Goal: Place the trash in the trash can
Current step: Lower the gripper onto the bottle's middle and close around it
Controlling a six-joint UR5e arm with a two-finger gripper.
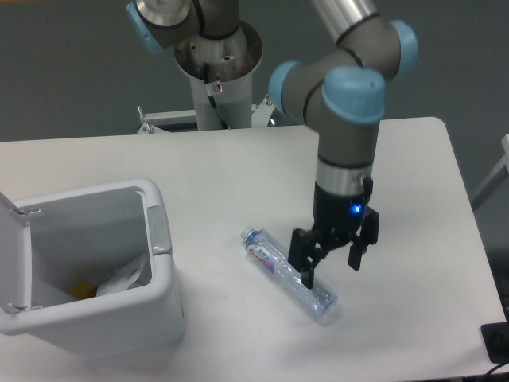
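at the far left the trash can (119, 318) stands with its lid flipped open, and that lid is cut off by the frame edge. inside it i can make out something whitish and crumpled (119, 278) and a small yellow bit (78, 291) low against the wall, but the can's near wall hides most of both and i cannot tell what they are. a grey tab (160, 233) sits on the can's right rim.

to the right of the can, apart from it, the water bottle (288, 273) lies flat on the white table (238, 167). its long axis runs diagonally, the pale blue cap (250, 235) pointing up-left toward the can and the base down-right toward the table's near edge.

my gripper (332, 265) hangs over the bottle's base half, fingers spread apart and holding nothing. one finger (307, 270) overlaps the bottle in this view and hides part of it; whether it touches the plastic i cannot tell. the other finger stands clear to the right.
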